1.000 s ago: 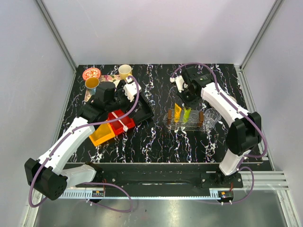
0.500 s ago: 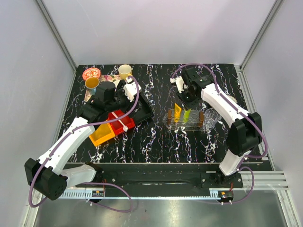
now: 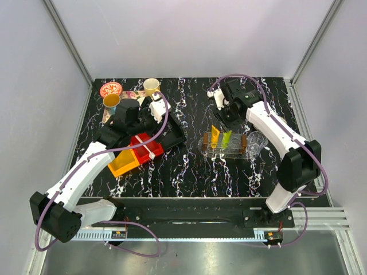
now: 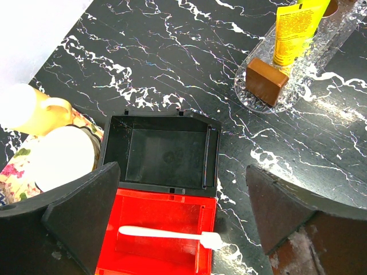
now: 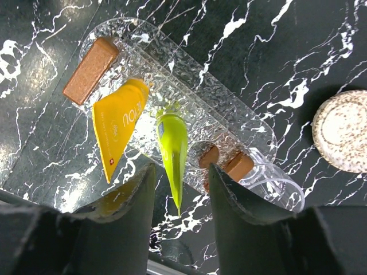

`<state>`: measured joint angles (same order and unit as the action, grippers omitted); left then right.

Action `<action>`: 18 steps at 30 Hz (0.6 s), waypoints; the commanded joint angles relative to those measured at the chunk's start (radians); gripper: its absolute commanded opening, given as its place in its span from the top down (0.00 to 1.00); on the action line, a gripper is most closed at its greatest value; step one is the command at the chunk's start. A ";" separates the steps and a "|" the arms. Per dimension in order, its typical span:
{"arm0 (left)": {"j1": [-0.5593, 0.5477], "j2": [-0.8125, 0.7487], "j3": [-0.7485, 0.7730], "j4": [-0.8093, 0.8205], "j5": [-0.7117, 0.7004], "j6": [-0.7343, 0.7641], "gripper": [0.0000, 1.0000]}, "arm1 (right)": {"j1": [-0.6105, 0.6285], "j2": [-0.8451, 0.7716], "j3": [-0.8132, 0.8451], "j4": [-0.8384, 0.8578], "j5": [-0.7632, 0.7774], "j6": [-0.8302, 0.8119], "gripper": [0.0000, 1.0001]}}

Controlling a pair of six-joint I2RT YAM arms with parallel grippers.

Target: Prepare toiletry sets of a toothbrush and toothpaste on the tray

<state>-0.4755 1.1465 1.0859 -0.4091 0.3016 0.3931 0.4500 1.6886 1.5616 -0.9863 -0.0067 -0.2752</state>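
Observation:
The white toothbrush (image 4: pixel 166 234) lies across the red bin (image 4: pixel 143 217), its head over the bin's right wall. My left gripper (image 4: pixel 183 192) hangs wide open above it, empty. The toothpaste stands in the clear rack with brown ends (image 5: pixel 92 69) on the clear oval tray (image 5: pixel 97 31): an orange-yellow tube (image 5: pixel 117 123) and a lime green tube (image 5: pixel 172 149), both upright, flat ends up. My right gripper (image 5: pixel 180 172) is open just above the green tube, with its fingers either side of the tube's flat tip and a gap on both sides. From above, the rack (image 3: pixel 225 143) lies under that gripper (image 3: pixel 231 116).
A black bin (image 4: pixel 160 152) adjoins the red one, and an orange bin (image 3: pixel 123 163) lies nearer the arm bases. The floral tray with cups (image 3: pixel 123 96) is at the back left beside a red bowl (image 3: pixel 110 89). A clear cup (image 3: pixel 256 142) stands right of the rack.
My right gripper has opened and let go of the green tube, which stays standing in the rack, and has drawn slightly back. The left arm has not moved.

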 commanded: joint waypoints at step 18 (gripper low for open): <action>0.265 -0.037 0.011 -0.236 0.151 0.162 0.02 | 0.009 -0.224 0.103 0.054 0.099 -0.009 0.50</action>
<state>-0.2993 1.1431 1.0859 -0.5529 0.3515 0.4419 0.4511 1.5143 1.6512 -0.9714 0.0681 -0.2733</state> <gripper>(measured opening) 0.976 0.504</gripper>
